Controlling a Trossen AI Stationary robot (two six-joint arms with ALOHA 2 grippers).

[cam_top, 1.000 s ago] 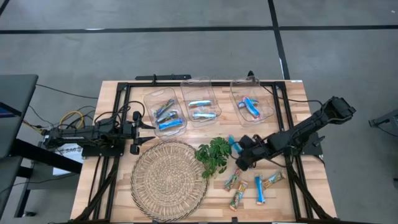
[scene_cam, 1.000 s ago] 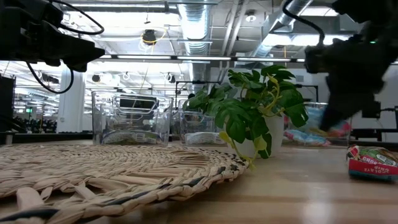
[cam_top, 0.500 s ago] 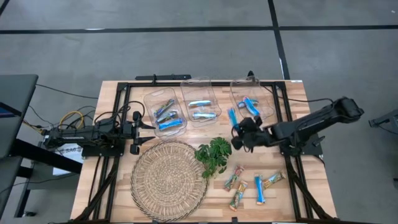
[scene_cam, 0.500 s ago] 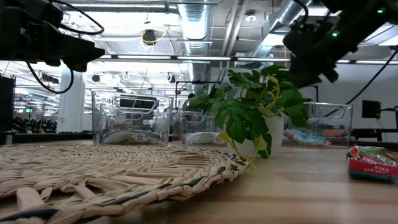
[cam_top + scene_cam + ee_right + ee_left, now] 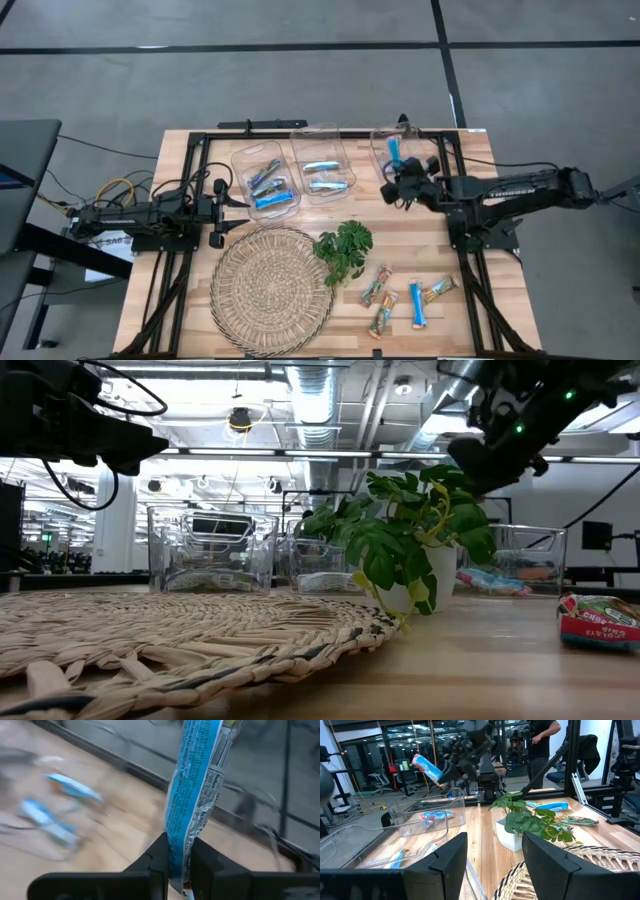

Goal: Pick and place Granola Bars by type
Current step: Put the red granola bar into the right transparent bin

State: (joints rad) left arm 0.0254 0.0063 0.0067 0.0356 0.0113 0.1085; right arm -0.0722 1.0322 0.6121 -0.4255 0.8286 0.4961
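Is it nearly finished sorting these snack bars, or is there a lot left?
Partly done. The left bin, middle bin and right bin already hold blue bars. Right now the right pincer holds a bright blue bar above the right bin. Left to sort: four loose bars on the table near the plant, three tan, one blue. The left pincer waits beside the left bin.

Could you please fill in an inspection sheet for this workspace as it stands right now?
Surface: wooden table, black frame.
Job's things: blue bar in the right hand; sorted bars in three clear bins; four loose bars at the front right.
Clutter: potted plant, woven mat.
Grippers: right hand over the rightmost bin, shut on the bar; left hand parked left, open.
Cables: yellow bundle off the left edge.
Surroundings: person beyond the right end of the table.
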